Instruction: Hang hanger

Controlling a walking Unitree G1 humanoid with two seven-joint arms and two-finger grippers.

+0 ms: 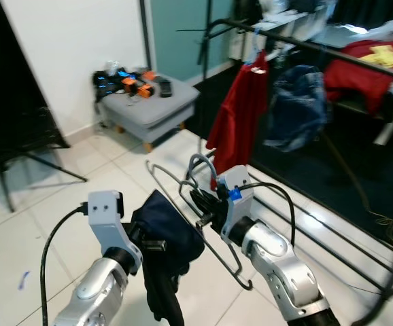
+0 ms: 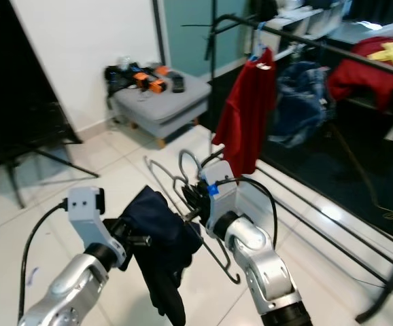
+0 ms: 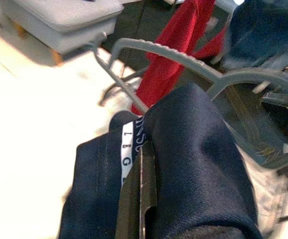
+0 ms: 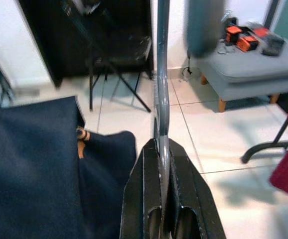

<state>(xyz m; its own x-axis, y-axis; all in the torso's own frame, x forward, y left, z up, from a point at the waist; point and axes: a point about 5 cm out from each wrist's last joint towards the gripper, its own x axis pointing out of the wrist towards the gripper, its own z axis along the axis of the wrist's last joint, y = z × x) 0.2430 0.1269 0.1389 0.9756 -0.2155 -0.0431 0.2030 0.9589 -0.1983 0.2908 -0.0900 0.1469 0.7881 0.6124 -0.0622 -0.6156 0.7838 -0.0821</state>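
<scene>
A grey plastic hanger (image 1: 183, 197) with a ribbed shoulder bar is held in mid-air between the two arms, above a glossy white tiled floor (image 1: 60, 204). Its long axis runs from about 10 o'clock, far left, to 4 o'clock, near right, in the head views; its curved hook (image 1: 200, 163) rises at the far end beside the right claw (image 1: 203, 204). The right claw is closed on the hanger's thin rod, which passes between the black fingers (image 4: 146, 199) in the right wrist view. A dark navy garment (image 1: 166, 251), of soft matte cloth with a white lettered band, is held beside the hanger and hangs in folds. The left claw (image 1: 152, 244) is clamped on this garment; one finger (image 3: 141, 199) lies pressed into the cloth. At 1 o'clock stands a black metal clothes rail (image 1: 298, 44) carrying a red shirt (image 1: 241, 109). At 11 o'clock sits a grey upholstered footstool (image 1: 156, 105).
</scene>
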